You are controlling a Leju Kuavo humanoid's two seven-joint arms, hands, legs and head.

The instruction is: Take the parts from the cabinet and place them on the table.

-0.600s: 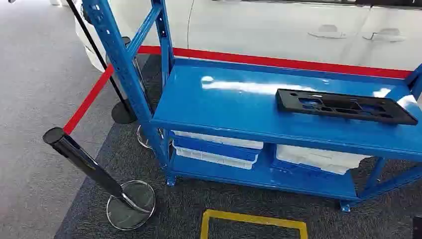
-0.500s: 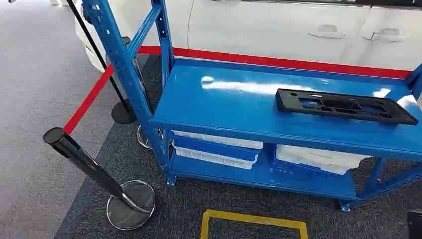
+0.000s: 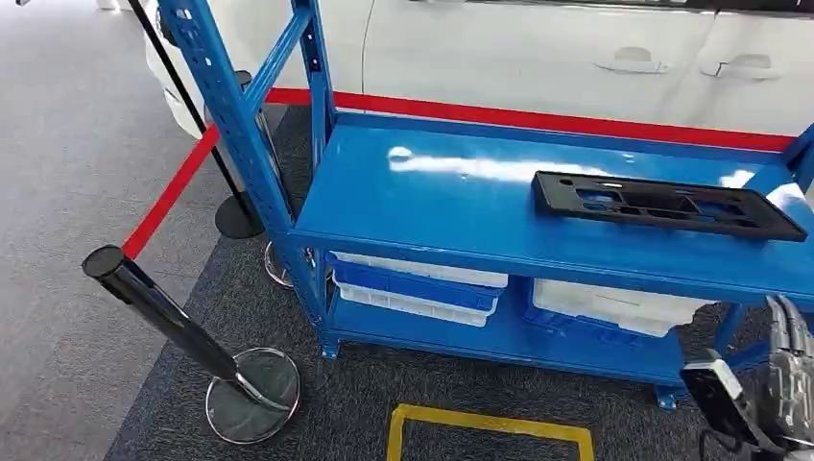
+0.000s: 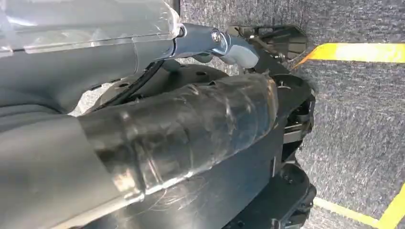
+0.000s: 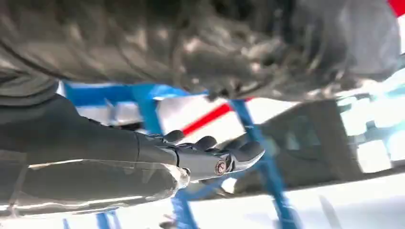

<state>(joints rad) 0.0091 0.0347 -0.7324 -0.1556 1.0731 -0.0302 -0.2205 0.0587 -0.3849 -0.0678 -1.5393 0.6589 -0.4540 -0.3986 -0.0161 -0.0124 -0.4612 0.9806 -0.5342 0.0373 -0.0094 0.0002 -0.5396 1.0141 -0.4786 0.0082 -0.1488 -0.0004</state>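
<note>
Black part flat on blue cabinet shelf; right hand raised low-right, empty, fingers apart.

From my station, the glossy blue metal rack's top shelf lies open from above across its left and middle; the flat black plastic part takes up its right portion. Slanted blue uprights fence the left end. White and blue plastic bins crowd the lower shelf. A black stanchion post with red belt bars the left approach.
</note>
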